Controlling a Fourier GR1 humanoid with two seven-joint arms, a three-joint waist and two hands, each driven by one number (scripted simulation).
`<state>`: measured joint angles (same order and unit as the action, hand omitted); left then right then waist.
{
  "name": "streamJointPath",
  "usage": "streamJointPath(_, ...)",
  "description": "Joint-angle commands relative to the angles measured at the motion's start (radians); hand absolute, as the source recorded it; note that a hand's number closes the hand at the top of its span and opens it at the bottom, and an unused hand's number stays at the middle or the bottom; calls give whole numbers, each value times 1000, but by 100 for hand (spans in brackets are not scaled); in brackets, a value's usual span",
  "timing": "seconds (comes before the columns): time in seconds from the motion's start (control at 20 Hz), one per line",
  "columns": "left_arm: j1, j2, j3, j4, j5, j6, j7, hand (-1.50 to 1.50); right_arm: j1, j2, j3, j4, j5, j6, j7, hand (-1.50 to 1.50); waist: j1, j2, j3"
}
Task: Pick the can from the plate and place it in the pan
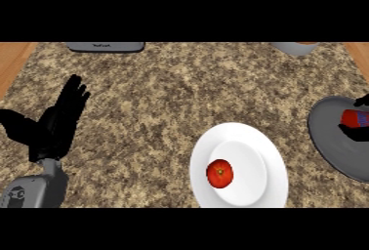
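Nearest the viewer, a white round plate (241, 168) rests on the speckled brown granite counter (166, 93), just right of centre at the lower edge; on its inner well lies a small red round object (220, 174), apparently a tomato with a dark stem mark, set towards the plate's left side. At lower left, the grey forearm (32, 188) of the left arm enters from the bottom edge and ends in the black left hand (54, 127), which stands over the counter with fingers straight and pointing away from the viewer, thumb spread to the left, holding nothing. At the right edge, level with the middle of the counter, lies the dark grey pan (331, 141), partly cut off by the frame. Within it is the can (355, 118), seen as a red body with a blue band; its top and base are not visible. The black right hand (357, 131) shows only in part, with dark fingers curled above and below the can. At the far edge of the counter stand a flat grey appliance (106, 46) at left and a pale grey rounded vessel (296, 48) at right, both cropped. Strips of wood-coloured surface (13, 61) flank the granite on either side.
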<state>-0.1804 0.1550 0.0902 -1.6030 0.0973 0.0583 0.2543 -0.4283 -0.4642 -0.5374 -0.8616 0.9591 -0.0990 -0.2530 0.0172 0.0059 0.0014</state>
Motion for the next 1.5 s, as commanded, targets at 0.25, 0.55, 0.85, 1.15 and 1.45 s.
streamJointPath(0.25, -39, 33, 23, 32, 9, -29, 21, 0, -76, -107, -84, 373, -114, -30, -236, -150, -4, 0, 1)
streamJointPath(0.55, 10, -20, -6, -27, -13, 19, 14, 0, -114, -168, -232, 384, -317, 121, -342, -150, -7, -2, 1)
streamJointPath(0.85, 25, 7, 15, -24, -12, 10, 23, 0, -21, -311, -380, 443, -497, 400, -376, -150, -27, -8, 1)
streamJointPath(1.15, 44, 9, 35, 28, 2, -19, -48, 0, 155, -388, -454, 522, -605, 658, -570, -150, -32, -4, 2)
streamJointPath(1.45, 1, 0, 26, 6, 3, -1, 5, 0, 262, -481, -448, 544, -648, 797, -624, -150, -29, -5, 3)
